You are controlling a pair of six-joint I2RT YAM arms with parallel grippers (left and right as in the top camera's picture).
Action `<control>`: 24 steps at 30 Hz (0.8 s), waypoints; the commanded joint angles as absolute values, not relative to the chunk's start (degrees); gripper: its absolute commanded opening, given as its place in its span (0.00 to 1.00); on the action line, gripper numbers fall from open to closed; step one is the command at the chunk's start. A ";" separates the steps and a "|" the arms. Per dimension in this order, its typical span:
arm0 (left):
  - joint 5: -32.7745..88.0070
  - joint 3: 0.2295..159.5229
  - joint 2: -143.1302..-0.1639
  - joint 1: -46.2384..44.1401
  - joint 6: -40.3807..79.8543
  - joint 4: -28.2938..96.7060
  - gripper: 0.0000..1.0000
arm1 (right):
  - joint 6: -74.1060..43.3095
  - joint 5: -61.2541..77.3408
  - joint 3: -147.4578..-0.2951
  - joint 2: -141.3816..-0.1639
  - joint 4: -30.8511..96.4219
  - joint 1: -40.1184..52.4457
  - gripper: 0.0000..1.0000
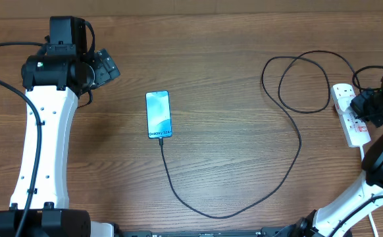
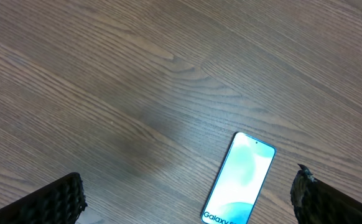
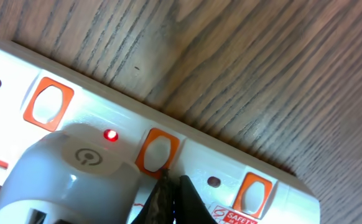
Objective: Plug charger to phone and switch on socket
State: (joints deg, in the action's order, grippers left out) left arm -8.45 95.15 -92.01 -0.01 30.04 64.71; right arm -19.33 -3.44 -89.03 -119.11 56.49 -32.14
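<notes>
1x phone point(image 1: 158, 114), 1x charger point(image 1: 214, 216), 1x socket point(image 1: 358, 135).

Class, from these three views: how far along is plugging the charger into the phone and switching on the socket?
Done: the charger cable meets the phone at its lower end, apparently plugged in; the left tool is open and empty. In hand: the shut right tool has its tip at an orange switch on the power strip. A red lamp beside it glows, so power looks on. Remaining: probably only withdrawing.
</notes>
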 commanded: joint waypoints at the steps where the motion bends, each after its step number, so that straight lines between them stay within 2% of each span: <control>1: -9.43 95.37 -91.29 -0.01 29.61 64.51 1.00 | -14.92 1.54 -90.13 -119.37 55.79 -33.58 0.04; 18: -9.41 95.37 -91.29 -0.01 29.61 64.51 1.00 | -8.78 3.66 -90.08 -119.37 54.00 -35.86 0.04; 24: -9.41 95.37 -91.29 -0.01 29.61 64.51 1.00 | -4.58 9.50 -90.08 -119.37 53.36 -37.76 0.04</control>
State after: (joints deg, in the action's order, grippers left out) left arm -8.45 95.15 -92.01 -0.01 30.04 64.71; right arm -7.29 6.52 -89.03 -119.11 53.71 -36.91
